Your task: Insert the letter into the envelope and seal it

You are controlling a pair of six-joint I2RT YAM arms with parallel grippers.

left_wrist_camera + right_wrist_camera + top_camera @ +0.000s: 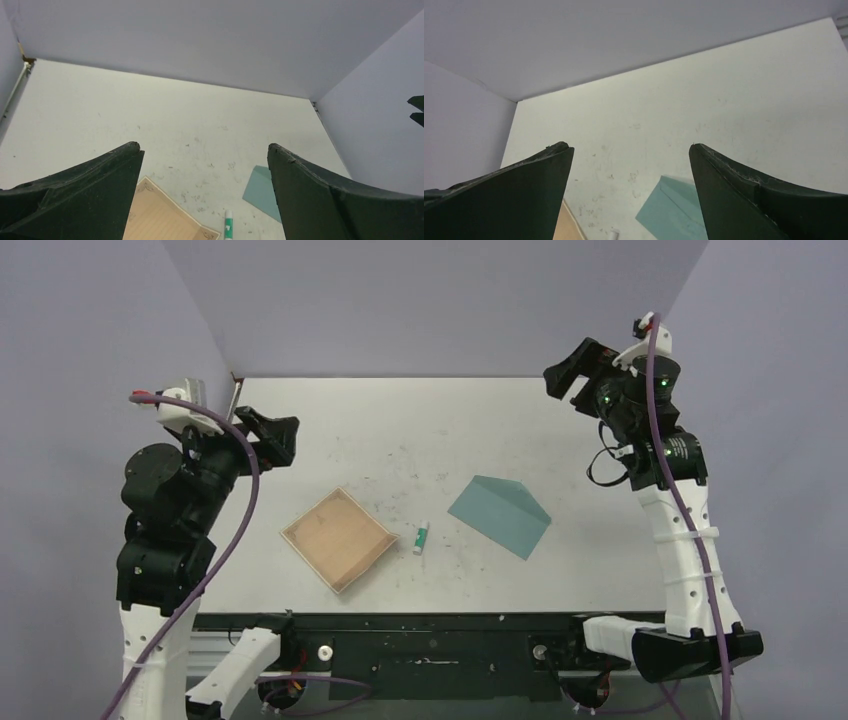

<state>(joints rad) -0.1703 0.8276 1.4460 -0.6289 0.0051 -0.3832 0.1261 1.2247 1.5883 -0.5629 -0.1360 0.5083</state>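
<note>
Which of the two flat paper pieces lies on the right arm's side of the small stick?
The teal envelope; the tan letter lies on the other side of the stick.

No readable text, label, brand or number shows anywhere.

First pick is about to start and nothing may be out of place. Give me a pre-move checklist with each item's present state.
1. Left gripper open, holding nothing: ok.
2. Right gripper open, holding nothing: ok.
3. Letter flat on the table, nothing on top of it: ok.
4. Envelope flat, apart from the letter: ok.
5. Envelope flap open to take the letter: cannot tell.
6. White-and-green stick between the two papers, touching neither: ok.
</note>
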